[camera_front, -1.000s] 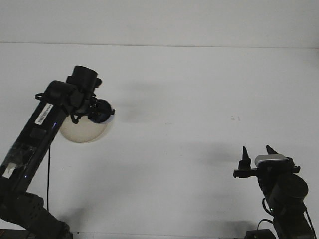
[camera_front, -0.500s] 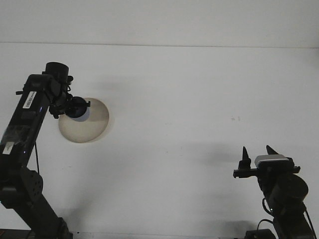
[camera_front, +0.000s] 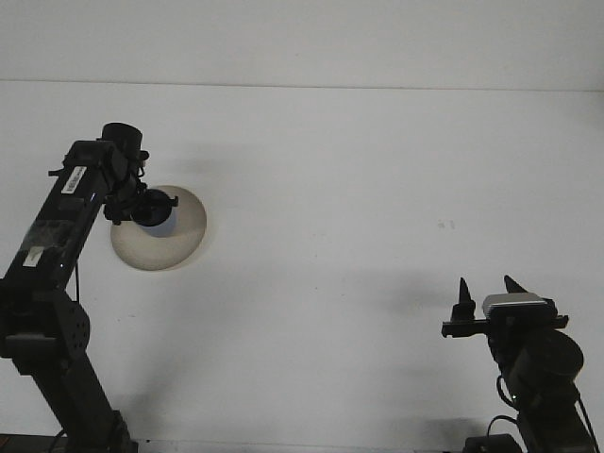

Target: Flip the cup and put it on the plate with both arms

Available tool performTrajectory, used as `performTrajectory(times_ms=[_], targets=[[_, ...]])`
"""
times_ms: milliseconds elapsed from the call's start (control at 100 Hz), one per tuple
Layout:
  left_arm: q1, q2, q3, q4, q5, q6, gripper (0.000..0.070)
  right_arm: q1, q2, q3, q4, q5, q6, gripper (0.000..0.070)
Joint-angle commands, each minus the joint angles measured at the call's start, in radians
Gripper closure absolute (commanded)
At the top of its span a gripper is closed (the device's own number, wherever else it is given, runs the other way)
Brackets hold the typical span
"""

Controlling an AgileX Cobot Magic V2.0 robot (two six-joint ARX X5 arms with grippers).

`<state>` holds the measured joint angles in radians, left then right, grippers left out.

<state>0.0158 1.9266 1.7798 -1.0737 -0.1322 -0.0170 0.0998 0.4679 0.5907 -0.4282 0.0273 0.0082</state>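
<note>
White table (camera_front: 359,189), plate (camera_front: 184,241) under left gripper (camera_front: 151,209), grip unclear; right gripper (camera_front: 489,293) agape.

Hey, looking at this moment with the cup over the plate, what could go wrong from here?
1. The left end effector covers most of the cup, so whether it sits flat on the plate can't be seen; it might tip on release.
2. The cup sits roughly at the plate's centre, but a nudge during retreat may push it off.
</note>
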Motion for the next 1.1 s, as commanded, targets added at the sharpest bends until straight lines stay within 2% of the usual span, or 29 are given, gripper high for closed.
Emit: performTrajectory(times_ms=[0,210,340,590,900,1090], targets=[[0.004,0.031,0.017,0.000,-0.002,0.005,0.0688,0.003,0.002,0.011,0.009,-0.001,0.018,0.0206],[0.011,0.031,0.017,0.002,0.000,0.005,0.0664,0.003,0.002,0.011,0.009,-0.001,0.018,0.0206],[0.013,0.031,0.017,0.003,0.002,0.005,0.0515,0.003,0.002,0.011,0.009,-0.001,0.018,0.0206],[0.013,0.029,0.032,0.002,0.002,0.005,0.0349,0.003,0.002,0.011,0.008,-0.001,0.018,0.0206],[0.013,-0.094,0.082,-0.002,0.002,0.004,0.0346,0.003,0.002,0.011,0.008,-0.001,0.018,0.0206],[0.013,-0.226,0.076,-0.016,0.002,-0.023,0.0347,0.003,0.002,0.011,0.008,-0.001,0.018,0.0206]])
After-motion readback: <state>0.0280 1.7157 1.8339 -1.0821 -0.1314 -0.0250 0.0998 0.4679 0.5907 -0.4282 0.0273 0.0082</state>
